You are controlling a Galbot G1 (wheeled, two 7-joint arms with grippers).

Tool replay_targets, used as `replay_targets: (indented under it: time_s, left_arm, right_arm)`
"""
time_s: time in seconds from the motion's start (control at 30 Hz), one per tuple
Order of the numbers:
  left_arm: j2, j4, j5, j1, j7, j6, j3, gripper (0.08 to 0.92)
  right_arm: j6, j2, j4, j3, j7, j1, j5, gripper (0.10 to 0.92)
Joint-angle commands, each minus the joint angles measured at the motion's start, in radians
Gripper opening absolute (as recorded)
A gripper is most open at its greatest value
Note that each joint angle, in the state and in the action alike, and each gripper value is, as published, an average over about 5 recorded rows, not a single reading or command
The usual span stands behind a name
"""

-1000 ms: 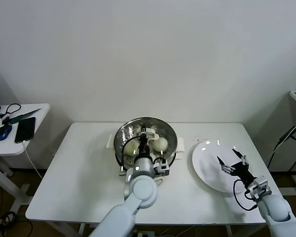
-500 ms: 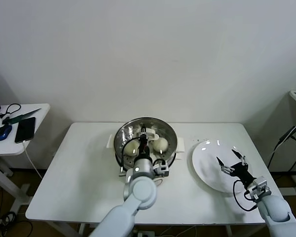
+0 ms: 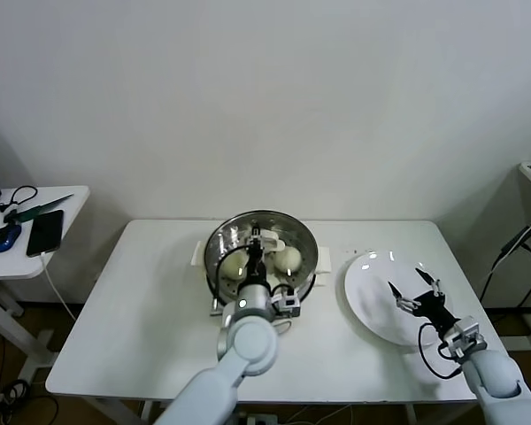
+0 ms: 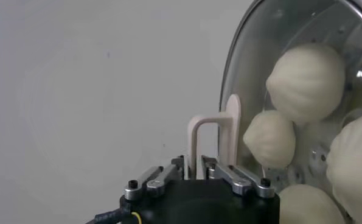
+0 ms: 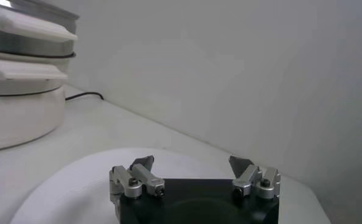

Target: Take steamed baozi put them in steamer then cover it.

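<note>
The steamer (image 3: pixel 219 266), a shiny steel basket on a cream-white pot base, stands at the middle back of the table. Several cream-white baozi (image 3: pixel 288 258) lie inside it. My left gripper (image 3: pixel 255 251) is opening around the cover's flat cream-white handle (image 4: pixel 214 143). The clear glass cover (image 4: pixel 254 55) rests on the steamer. The baozi (image 4: pixel 306 73) show through the glass in the left wrist view. My right gripper (image 3: pixel 416 292) is open and empty just above the white plate (image 3: pixel 372 310). The steamer also shows far off in the right wrist view (image 5: pixel 22 79).
The white plate (image 5: pixel 77 182) lies bare at the table's right. A black cable (image 5: pixel 86 95) runs from the pot base. A side table (image 3: pixel 66 199) at the left holds a phone (image 3: pixel 45 232) and a mouse (image 3: pixel 5 236).
My left arm has shifted slightly and its gripper is starting to open. The right arm has not moved.
</note>
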Motion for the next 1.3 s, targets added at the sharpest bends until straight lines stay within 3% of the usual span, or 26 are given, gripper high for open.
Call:
replay_targets:
  time_s: [0.03,0.47,0.6,0.97,1.17,1.3]
  left_arm:
    - [0.058,-0.113,-0.05,0.018,0.021,0.049,0.001,0.337]
    - [0.164,-0.31,-0.193,0.144,-0.051,0.04,-0.044,0.718]
    - [0.196,-0.345,-0.272,0.199,-0.107,-0.008,-0.097,0.804]
    - [0.242,-0.432,-0.751,0.411,-0.399,-0.394,-0.383,0.823]
    - [0.188,-0.406,-0.988,0.552,-0.463,-0.608,-0.607,0.823]
    - [0.106,-0.337,-1.15,0.622,-0.487,-0.749,-0.757,0.823]
  right_arm:
    - [-0.004,-0.001,-0.001,0.001,0.0,0.003,-0.001,0.823]
    - [-0.067,-0.005,0.022,0.008,0.015,0.001,-0.025,0.823]
    - [-0.09,-0.007,0.028,0.015,0.026,0.003,-0.041,0.823]
    - [-0.117,0.003,0.123,0.078,0.024,-0.052,0.028,0.823]
    - [-0.123,0.021,0.191,0.113,0.027,-0.099,0.046,0.823]
    - [-0.13,0.033,0.231,0.132,0.034,-0.133,0.012,0.823]
